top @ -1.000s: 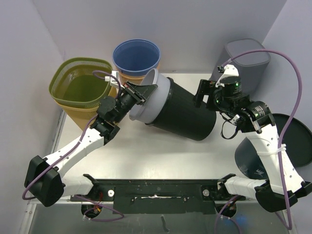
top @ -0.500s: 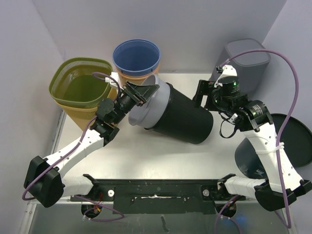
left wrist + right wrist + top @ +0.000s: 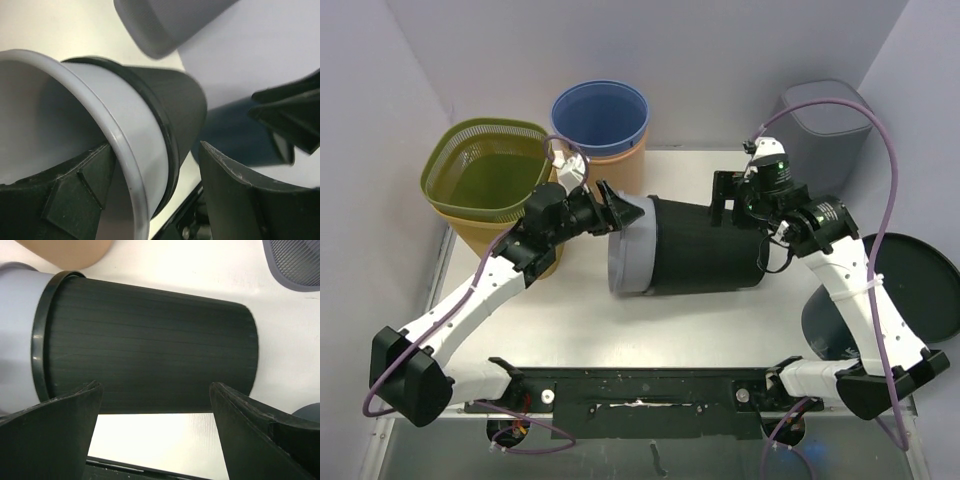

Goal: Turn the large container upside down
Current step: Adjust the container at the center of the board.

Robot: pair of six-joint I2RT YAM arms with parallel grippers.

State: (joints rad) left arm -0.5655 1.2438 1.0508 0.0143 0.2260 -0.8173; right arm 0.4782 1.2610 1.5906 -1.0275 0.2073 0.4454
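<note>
1. Desk [image 3: 620,330]: flat, pale, matte top. It carries the task item.

2. Large container [image 3: 705,258]: lies on its side at desk centre, long axis L–R, mouth to the L, closed base to the R.
   - Change vs. a second ago: it sat at a slant w/ the mouth end apparently held up. It now rests level on its wall.
   - Meaning: approx. halfway. The mouth does not yet face down, so the inversion is not done.
   - Judgement: a round wall on a smooth top may roll. A fresh hold is needed to tip it onto the rim.
   - Shell: black, rigid-looking plastic w/ fine lengthwise ribs and a slight taper toward the base.

3. Grey liner [image 3: 625,258]: smooth pale-grey insert sticking out of the mouth. It has a thick rolled rim and a black collar ring where it meets the shell.

4. Neighbours at the back: green mesh basket [image 3: 485,170] w/ open lattice walls, round blue bucket [image 3: 600,115], and squarish grey bin [image 3: 825,125].

5. R fingers [image 3: 50,430]: spread wide, both over the same side of the black wall. No contact is visible in the wrist view.

6. L fingers [image 3: 75,195]: pinched on the liner rim a second ago, now apart.
   - They straddle the rim: one sits inside the mouth close against it, the other outside and clear.
   - The hold is released.
</note>
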